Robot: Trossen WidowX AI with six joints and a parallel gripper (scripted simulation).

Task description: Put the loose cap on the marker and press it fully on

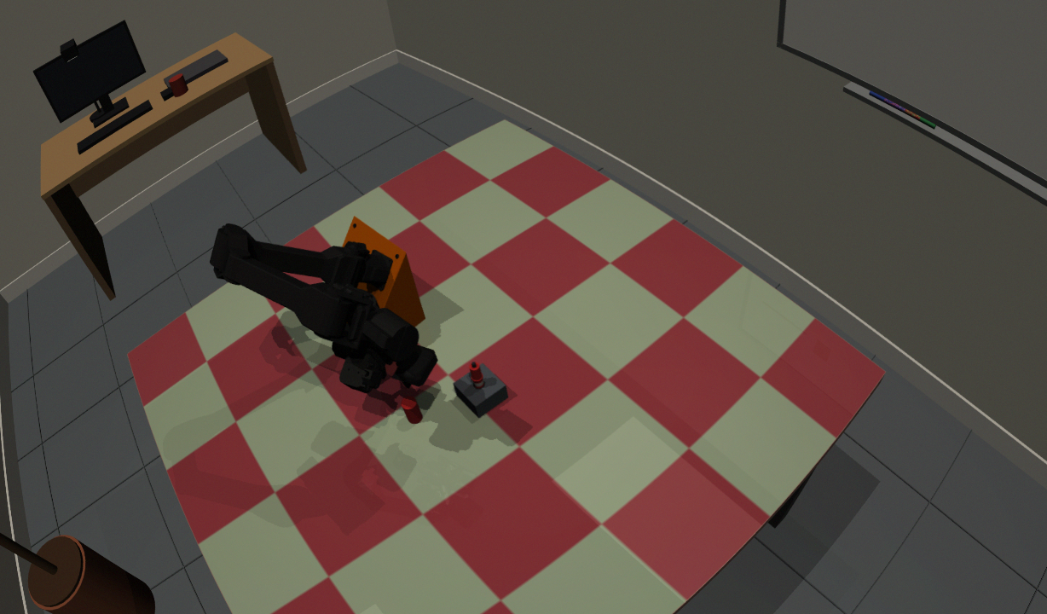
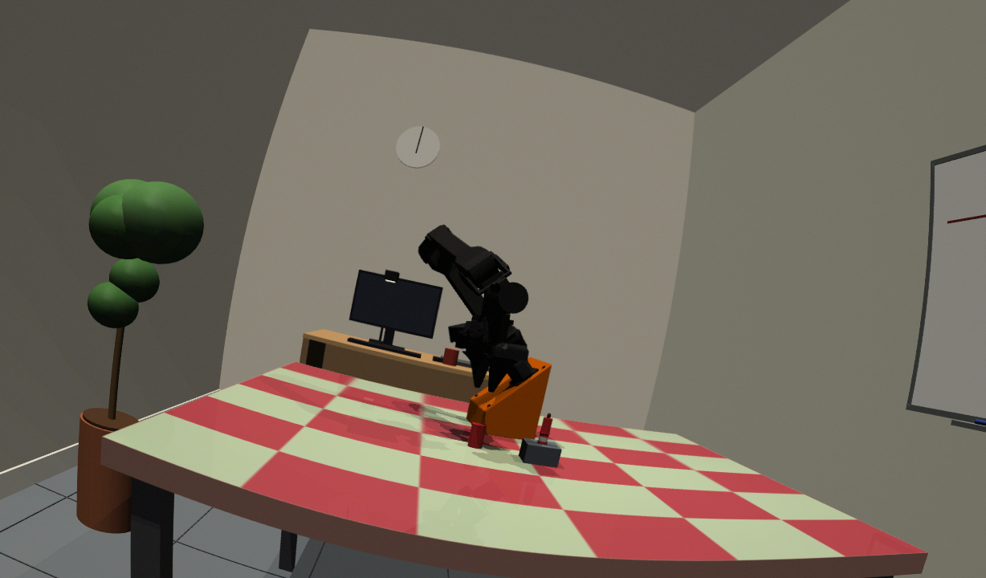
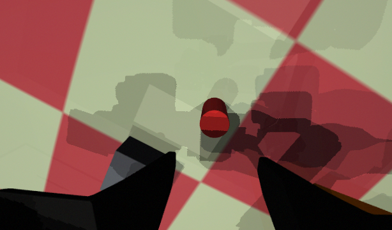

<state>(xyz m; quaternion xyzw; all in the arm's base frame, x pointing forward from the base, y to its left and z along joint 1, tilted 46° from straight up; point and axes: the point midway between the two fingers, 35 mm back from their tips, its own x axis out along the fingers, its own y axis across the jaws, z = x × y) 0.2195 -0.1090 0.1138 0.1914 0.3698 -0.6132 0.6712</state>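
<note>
Red cap [image 3: 214,119] looks light, rigid, tippy; best pinched mid-wall, with gripper [image 3: 216,160] half-open above, holding nothing.

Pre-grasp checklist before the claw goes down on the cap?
1. Cap upright and loose on the table: ok.
2. Claw open with nothing between its fingers: ok.
3. Cap centred under the gap: ok in the wrist view, roughly midway, still ahead of the tips.
4. Claw low enough to close on the cap: not ok, it hangs above it.
5. Marker upright in the holder block, uncapped: ok.
6. Holder block apart from the cap, out of the descent path: ok.
</note>
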